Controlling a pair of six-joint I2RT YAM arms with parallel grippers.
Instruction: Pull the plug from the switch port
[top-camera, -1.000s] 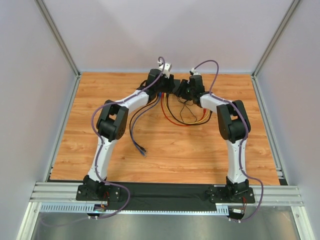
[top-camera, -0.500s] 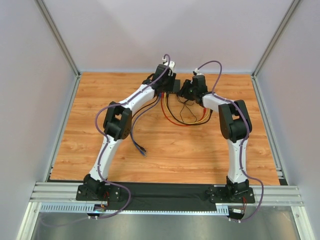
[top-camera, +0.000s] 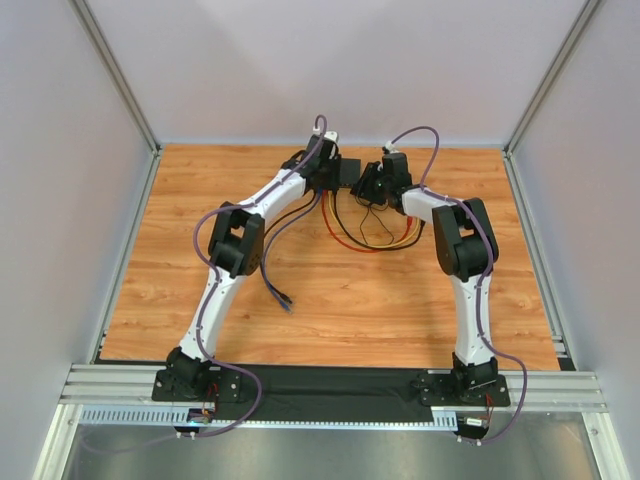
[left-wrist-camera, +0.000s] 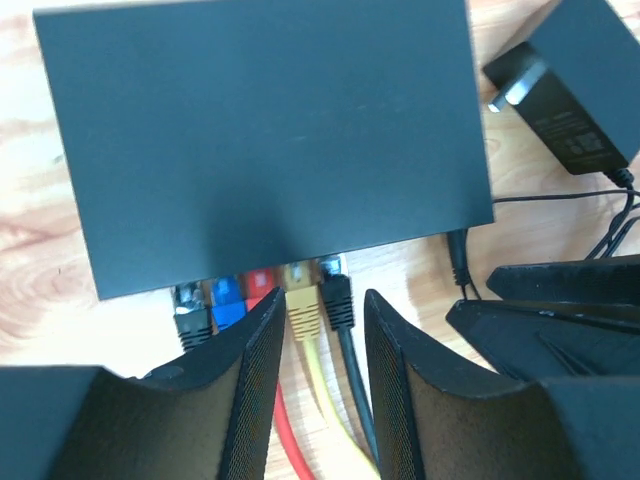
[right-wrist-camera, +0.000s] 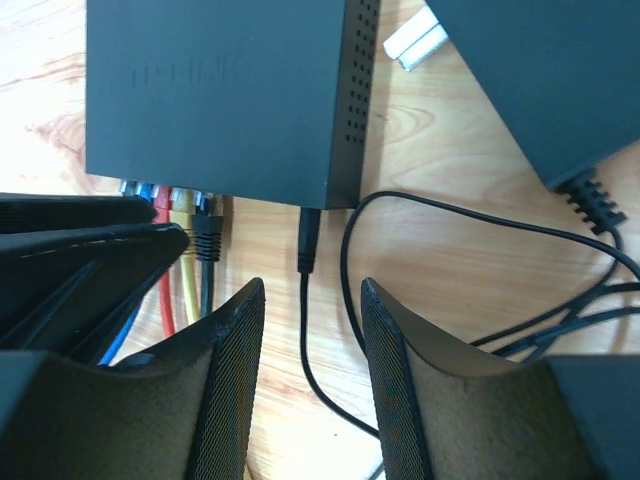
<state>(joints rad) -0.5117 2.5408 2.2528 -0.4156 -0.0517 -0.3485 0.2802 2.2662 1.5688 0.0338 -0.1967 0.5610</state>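
Note:
The switch (left-wrist-camera: 260, 130) is a flat black box on the wooden table, partly hidden by both wrists in the top view (top-camera: 350, 172). Its near side holds a black plug (left-wrist-camera: 190, 318), a blue plug (left-wrist-camera: 228, 300), a red plug (left-wrist-camera: 260, 283), a yellow plug (left-wrist-camera: 303, 302) and another black plug (left-wrist-camera: 336, 297). My left gripper (left-wrist-camera: 322, 300) is open, with the yellow and right black plugs between its fingers and not clamped. My right gripper (right-wrist-camera: 310, 290) is open around the thin black power lead (right-wrist-camera: 308, 240) plugged into the switch (right-wrist-camera: 230, 90).
A black power adapter (left-wrist-camera: 590, 80) with thin black wire lies right of the switch, also in the right wrist view (right-wrist-camera: 540, 70). Red, yellow, black and purple cables (top-camera: 350, 235) trail toward the near side. The two grippers sit close side by side (top-camera: 355, 178).
The left arm's elbow has swung right and its gripper has settled down at the switch's socket side. The right arm has barely moved.

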